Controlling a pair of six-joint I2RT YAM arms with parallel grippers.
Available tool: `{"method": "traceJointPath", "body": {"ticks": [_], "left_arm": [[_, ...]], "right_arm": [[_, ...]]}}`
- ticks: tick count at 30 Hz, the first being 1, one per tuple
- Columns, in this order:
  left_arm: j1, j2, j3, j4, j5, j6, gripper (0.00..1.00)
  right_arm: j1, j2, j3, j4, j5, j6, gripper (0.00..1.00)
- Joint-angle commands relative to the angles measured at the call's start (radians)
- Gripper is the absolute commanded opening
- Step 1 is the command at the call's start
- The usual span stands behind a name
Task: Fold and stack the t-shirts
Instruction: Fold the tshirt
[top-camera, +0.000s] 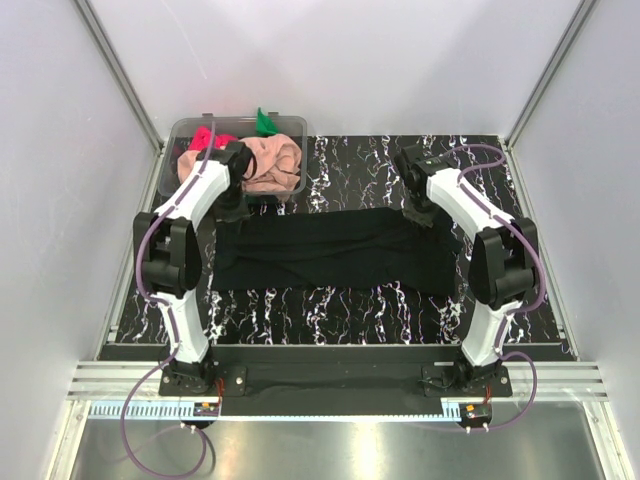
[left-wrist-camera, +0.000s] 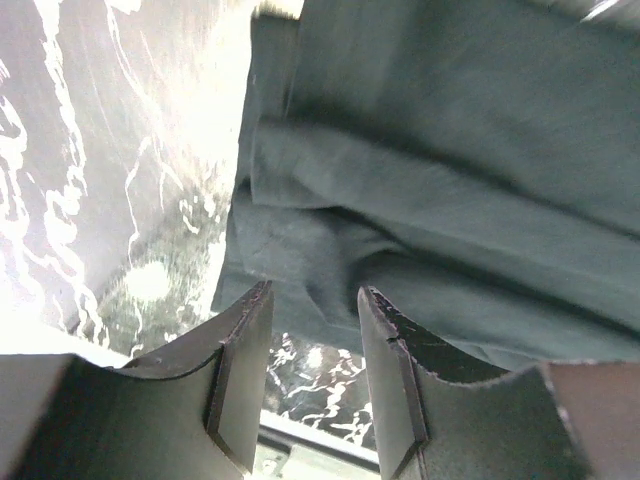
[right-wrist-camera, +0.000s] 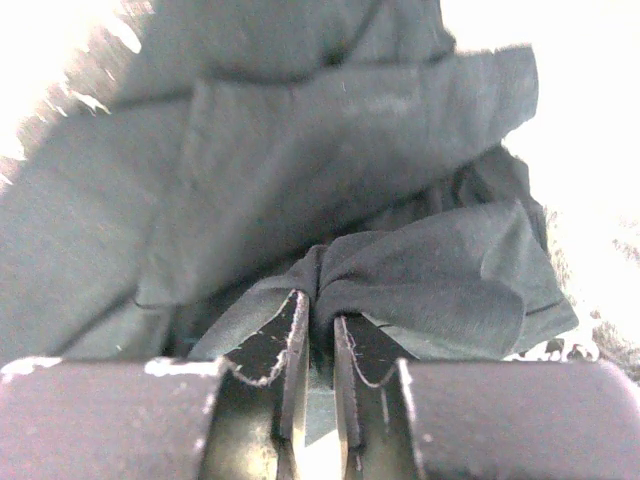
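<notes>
The large black t-shirt (top-camera: 330, 250) lies as a wide band across the marbled table. My left gripper (top-camera: 232, 205) hovers at its far left corner, next to the tub. In the left wrist view the gripper (left-wrist-camera: 312, 292) is open and empty, with the shirt's edge (left-wrist-camera: 450, 150) just beyond its tips. My right gripper (top-camera: 420, 215) is at the far right corner. In the right wrist view it (right-wrist-camera: 320, 305) is shut on a bunched fold of the black shirt (right-wrist-camera: 300, 150). The peach-pink shirt (top-camera: 270, 165), pink-red shirt (top-camera: 205, 138) and green shirt (top-camera: 265, 122) lie crumpled in the tub.
The clear plastic tub (top-camera: 180, 130) stands at the far left corner of the table, right behind my left arm. White walls with metal posts enclose the table on three sides. Bare black marbled surface (top-camera: 350, 170) shows behind and in front of the black shirt.
</notes>
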Motion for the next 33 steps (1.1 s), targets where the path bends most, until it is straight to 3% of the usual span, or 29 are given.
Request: {"method": "traceJointPath", "body": {"ticks": [1, 4, 7, 13, 21, 29, 33], "left_arm": [[0.003, -0.010, 0.107, -0.010, 0.012, 0.019, 0.45], [-0.012, -0.027, 0.098, -0.004, 0.026, 0.028, 0.45], [-0.025, -0.044, 0.076, -0.001, 0.029, 0.043, 0.45], [-0.035, -0.070, 0.047, 0.015, 0.038, 0.063, 0.45], [-0.052, -0.140, 0.007, 0.038, 0.095, 0.063, 0.45], [-0.146, -0.416, -0.342, 0.027, 0.193, -0.054, 0.45], [-0.195, -0.496, -0.436, 0.033, 0.166, -0.137, 0.47]], "right_arm": [[-0.009, 0.025, 0.085, 0.005, 0.094, -0.012, 0.20], [-0.009, 0.039, 0.120, -0.006, 0.068, -0.010, 0.20], [-0.009, 0.048, 0.122, -0.018, 0.024, -0.012, 0.42], [-0.009, -0.006, 0.024, 0.005, 0.008, 0.019, 0.41], [-0.009, -0.217, -0.005, -0.006, 0.031, 0.036, 0.40], [0.005, -0.521, -0.136, -0.047, -0.148, 0.091, 0.39], [0.023, -0.659, -0.209, -0.075, -0.230, 0.096, 0.38]]}}
